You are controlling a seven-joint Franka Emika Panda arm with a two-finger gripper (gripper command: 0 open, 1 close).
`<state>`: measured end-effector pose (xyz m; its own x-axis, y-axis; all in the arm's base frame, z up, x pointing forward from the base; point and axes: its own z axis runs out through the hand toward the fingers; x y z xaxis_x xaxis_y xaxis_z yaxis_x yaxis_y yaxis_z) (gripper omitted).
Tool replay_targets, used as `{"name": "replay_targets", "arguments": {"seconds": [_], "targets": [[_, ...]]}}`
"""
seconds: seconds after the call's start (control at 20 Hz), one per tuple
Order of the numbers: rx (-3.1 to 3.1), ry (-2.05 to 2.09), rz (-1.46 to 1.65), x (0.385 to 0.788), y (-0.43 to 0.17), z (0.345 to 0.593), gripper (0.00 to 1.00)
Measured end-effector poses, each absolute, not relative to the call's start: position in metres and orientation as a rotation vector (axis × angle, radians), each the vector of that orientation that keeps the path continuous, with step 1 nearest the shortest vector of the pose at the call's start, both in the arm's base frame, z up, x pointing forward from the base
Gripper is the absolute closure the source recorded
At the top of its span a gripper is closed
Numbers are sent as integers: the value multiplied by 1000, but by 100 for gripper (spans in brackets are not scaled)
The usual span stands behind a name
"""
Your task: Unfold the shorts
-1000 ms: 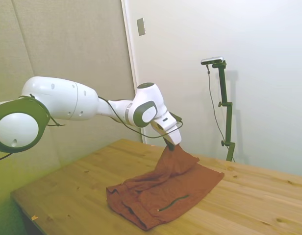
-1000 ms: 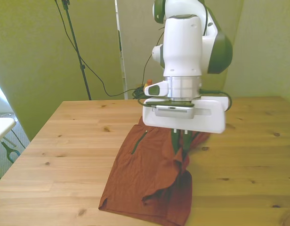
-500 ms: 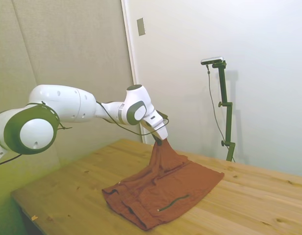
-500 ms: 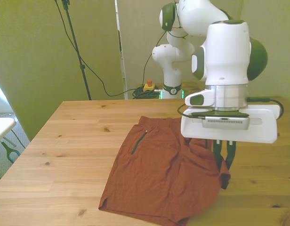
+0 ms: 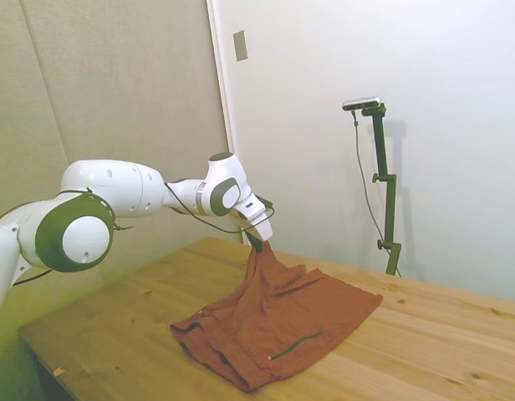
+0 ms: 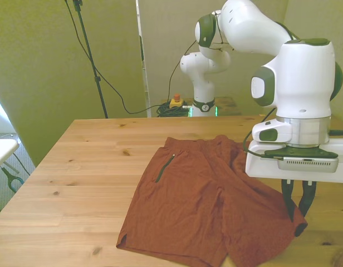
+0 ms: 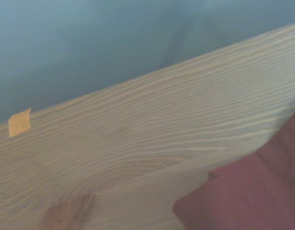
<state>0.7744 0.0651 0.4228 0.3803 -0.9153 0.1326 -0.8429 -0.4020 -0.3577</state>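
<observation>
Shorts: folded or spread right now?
Mostly spread: the shorts lie open on the table, one corner lifted in the gripper.

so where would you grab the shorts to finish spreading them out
Keep the hold the tool has now: the hem corner of the shorts at the front view's right, pinched from above. That leg is lifted and nearly opened, while the pocket slit side already lies flat on the table.

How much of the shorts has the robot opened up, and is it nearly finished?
Mostly done: in the front view the shorts lie spread across the table, both legs showing and the pocket slit facing up. In hand: the gripper pinches one leg's corner, lifted off the wood. Left: lay that corner flat and let go.
</observation>
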Motion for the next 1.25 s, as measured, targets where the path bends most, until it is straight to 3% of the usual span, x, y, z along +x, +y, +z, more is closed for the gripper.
{"name": "replay_targets", "arguments": {"seconds": [0.35,0.6,1.25], "targets": [[-2430,1611,-422,750,50,462,0],[-2613,1697,-308,678,8,487,0],[-2786,1350,-91,478,6,491,0]]}}
